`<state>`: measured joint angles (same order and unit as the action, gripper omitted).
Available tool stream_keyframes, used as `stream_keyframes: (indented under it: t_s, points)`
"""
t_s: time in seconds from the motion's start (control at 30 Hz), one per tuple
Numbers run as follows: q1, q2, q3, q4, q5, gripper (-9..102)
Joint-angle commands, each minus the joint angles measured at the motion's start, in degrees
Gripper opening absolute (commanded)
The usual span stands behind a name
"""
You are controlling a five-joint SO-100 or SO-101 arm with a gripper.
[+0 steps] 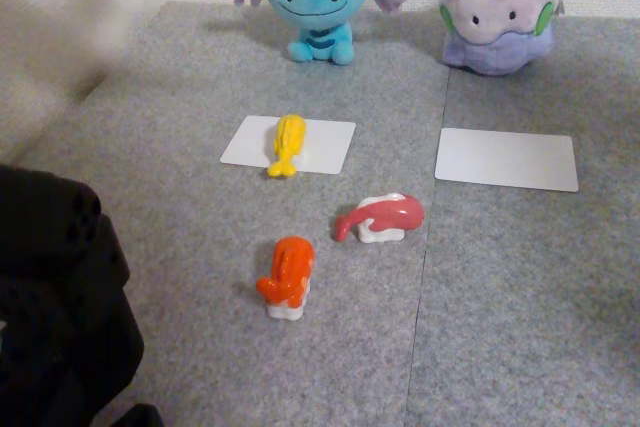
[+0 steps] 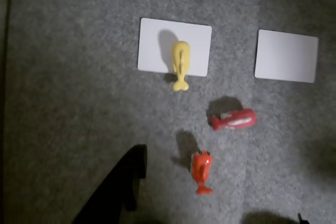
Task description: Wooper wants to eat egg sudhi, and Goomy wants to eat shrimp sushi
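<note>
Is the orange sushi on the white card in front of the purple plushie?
No, the shrimp sushi sits on the grey mat, and Goomy's white card is bare.

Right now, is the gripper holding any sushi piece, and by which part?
Nothing is held. The egg sudhi lies on its card, and the shrimp sushi and pink-red piece sit on the carpet.

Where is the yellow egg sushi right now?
In the fixed view the egg sushi lies on the left white card, in front of Wooper, its tail hanging over the card's near edge.
</note>
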<state>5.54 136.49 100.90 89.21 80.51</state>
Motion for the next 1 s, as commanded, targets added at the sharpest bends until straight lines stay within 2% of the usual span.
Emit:
stream_keyframes:
  t_s: [0.0, 0.2, 0.33, 0.97]
  points:
    - [-1.8, 4.2, 0.4, 2.1, -0.4, 42]
    - [-2.5, 8.5, 13.4, 0.5, -0.5, 42]
    - [0.4, 13.7, 21.9, -4.4, -3.3, 42]
    - [17.3, 15.6, 47.0, -15.6, -25.6, 42]
